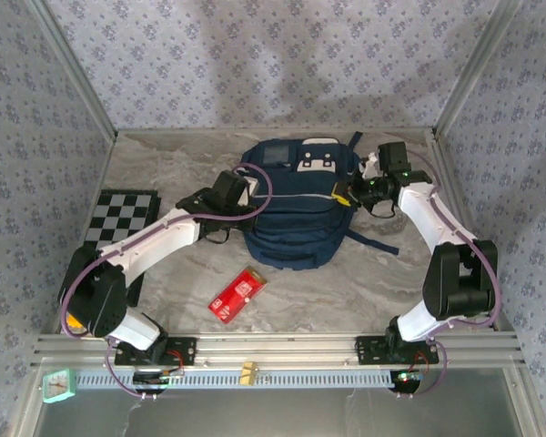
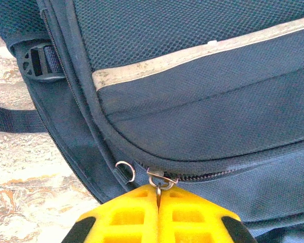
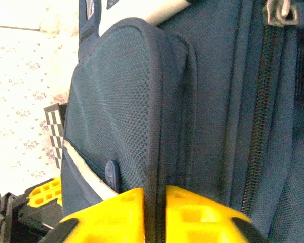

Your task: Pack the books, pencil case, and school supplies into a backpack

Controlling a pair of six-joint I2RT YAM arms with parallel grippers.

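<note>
Backpack [image 1: 296, 205] lay in the middle of the counter [image 1: 364, 282], an arm at each side on the zip.
Left jaws were pressed together on the zipper pull [image 2: 159, 180], and the right jaws pinched a fabric ridge on the bag's side. I'd reckon the trick was dragging the pull slowly along the zip's curve with the right side holding the cloth taut, else it bunches. Navy mesh, grubby white trim line [image 2: 192, 55]; the red packet [image 1: 237, 294] sat just in front.

left arm [image 1: 150, 238], right arm [image 1: 434, 214]: white links, black joints | cables [image 1: 71, 305]: purple | left gripper [image 2: 158, 196]: yellow grid-ribbed fingers [image 2: 124, 216], yellow tips | right wrist [image 1: 375, 185]: green glow, possibly LED
</note>
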